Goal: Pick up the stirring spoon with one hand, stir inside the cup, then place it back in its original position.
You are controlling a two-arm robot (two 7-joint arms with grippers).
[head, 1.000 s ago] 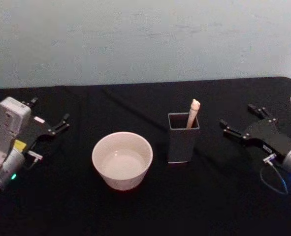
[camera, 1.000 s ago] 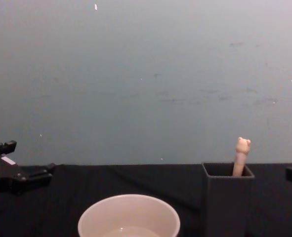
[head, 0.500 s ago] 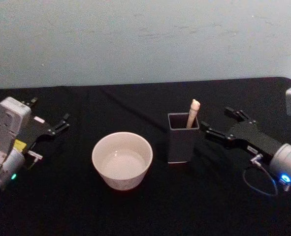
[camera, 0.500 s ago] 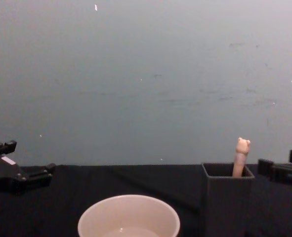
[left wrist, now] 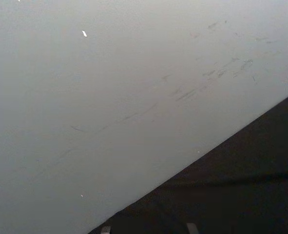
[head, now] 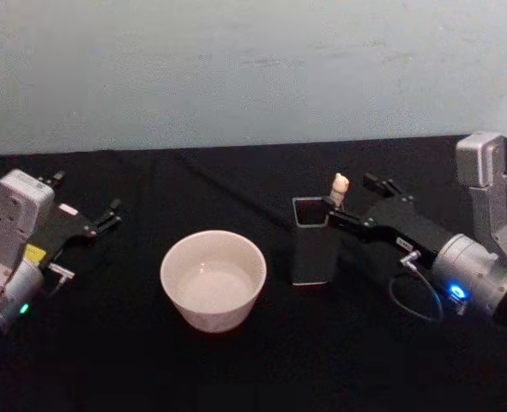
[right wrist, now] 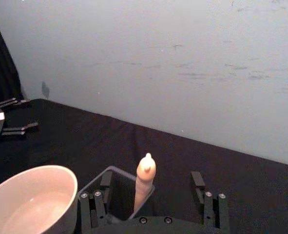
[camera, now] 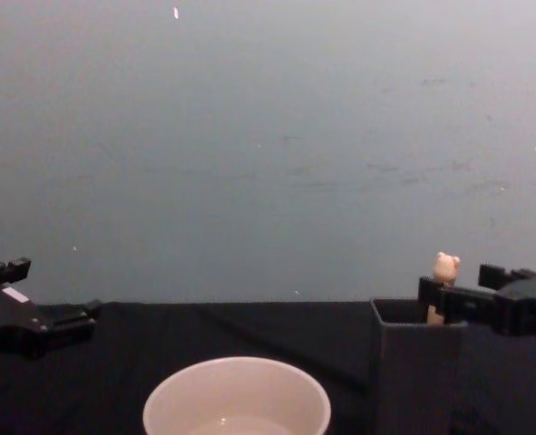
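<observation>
Reaching in from the right of the head view, the right gripper sat level with the top of the dark grey square holder at centre right. We noted its fingers spread wide, one on each side of the stirring spoon, with clear gaps and nothing gripped. The spoon stood nearly upright in the holder's far right corner, its beige handle and animal-head knob rising above the rim; the bowl end was hidden inside. In the chest view the knob showed just beside the near fingertip at the right edge.

The cup stood at centre, just left of the holder and apart from it, on the black table.

The left gripper rested at the far left edge, well away from the cup, its fingers parted and holding nothing.
</observation>
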